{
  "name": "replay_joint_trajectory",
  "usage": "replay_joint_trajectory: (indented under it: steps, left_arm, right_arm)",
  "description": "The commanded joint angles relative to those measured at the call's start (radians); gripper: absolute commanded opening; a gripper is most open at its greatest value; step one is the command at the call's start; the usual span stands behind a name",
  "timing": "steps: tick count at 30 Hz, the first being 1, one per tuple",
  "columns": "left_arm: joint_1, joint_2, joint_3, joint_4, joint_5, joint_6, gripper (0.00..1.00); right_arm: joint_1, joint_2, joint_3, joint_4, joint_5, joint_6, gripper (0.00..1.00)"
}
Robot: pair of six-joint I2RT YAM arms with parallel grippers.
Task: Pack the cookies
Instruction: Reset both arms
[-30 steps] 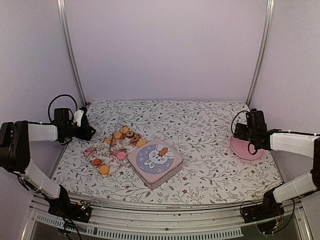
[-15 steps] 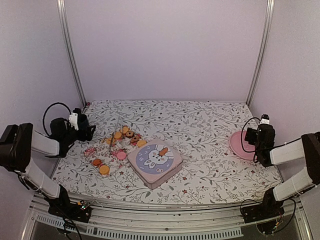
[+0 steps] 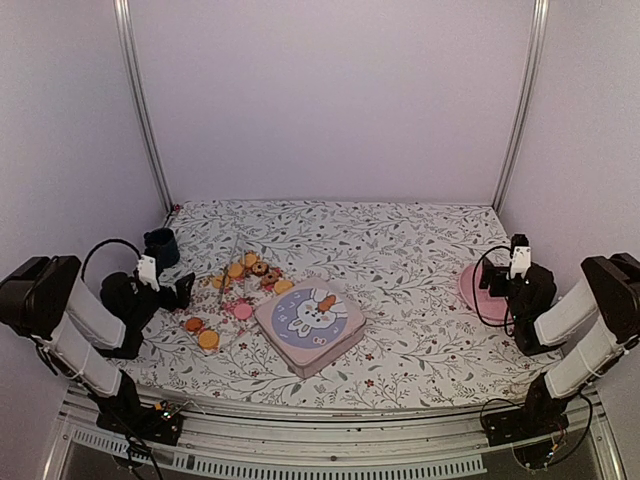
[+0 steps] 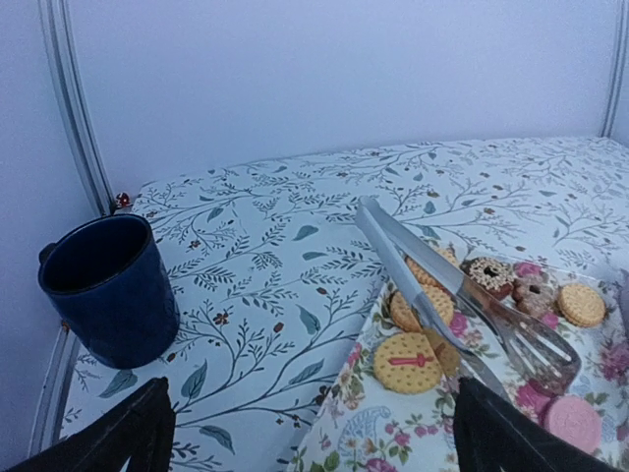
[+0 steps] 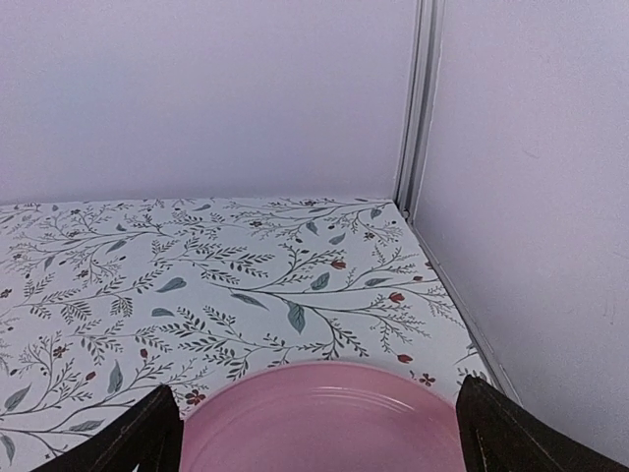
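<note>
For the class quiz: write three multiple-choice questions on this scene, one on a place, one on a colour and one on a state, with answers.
1. Where does the pink plate lie?
A at the left edge; B at the right edge of the table; C in the centre.
2. What colour is the mug?
A red; B white; C dark blue.
3. How is the left hand?
A open, empty; B shut tight; C shut on something.
Answers: 1 B, the top view shows it there; 2 C, plain in the left wrist view; 3 A, its fingers stand wide apart with nothing between them.
</note>
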State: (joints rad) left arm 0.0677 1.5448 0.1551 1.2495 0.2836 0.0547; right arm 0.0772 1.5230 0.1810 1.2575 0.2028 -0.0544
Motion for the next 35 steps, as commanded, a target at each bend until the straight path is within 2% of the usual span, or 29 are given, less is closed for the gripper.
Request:
replay_joint_trajectory:
  steps: [1,4,7,9,12,14,30,35]
  left_arm:
    - [-0.014,0.008,0.009,0.210,0.023,0.037,1.00]
    - [-0.009,-0.009,0.025,0.140,0.051,0.043,0.99]
    - [-0.009,0.002,-0.069,0.329,0.028,0.032,0.99]
    - [-0.018,0.036,-0.169,0.555,0.021,0.039,0.99]
    - [-0.028,0.027,-0.138,0.489,0.021,0.055,1.00]
    - [-0.031,0.056,-0.158,0.566,0.014,0.060,1.00]
    - [-0.045,0.056,-0.166,0.572,-0.004,0.066,1.00]
    - [-0.086,0.055,-0.169,0.573,-0.036,0.109,0.99]
  right_arm:
    - [-0.035,0.015,0.075,0.010,-0.080,-0.020,0.99]
    - [-0.065,0.009,0.084,-0.022,-0.111,0.034,0.99]
    - [-0.064,0.004,0.073,-0.006,-0.103,0.037,0.99]
    - [-0.064,0.003,0.074,-0.006,-0.104,0.036,0.99]
    - [-0.065,0.003,0.074,-0.006,-0.105,0.037,0.99]
    - [-0.065,0.003,0.074,-0.007,-0.105,0.037,0.99]
    - [-0.065,0.003,0.075,-0.006,-0.106,0.035,0.99]
    - [-0.065,0.003,0.075,-0.006,-0.106,0.036,0.99]
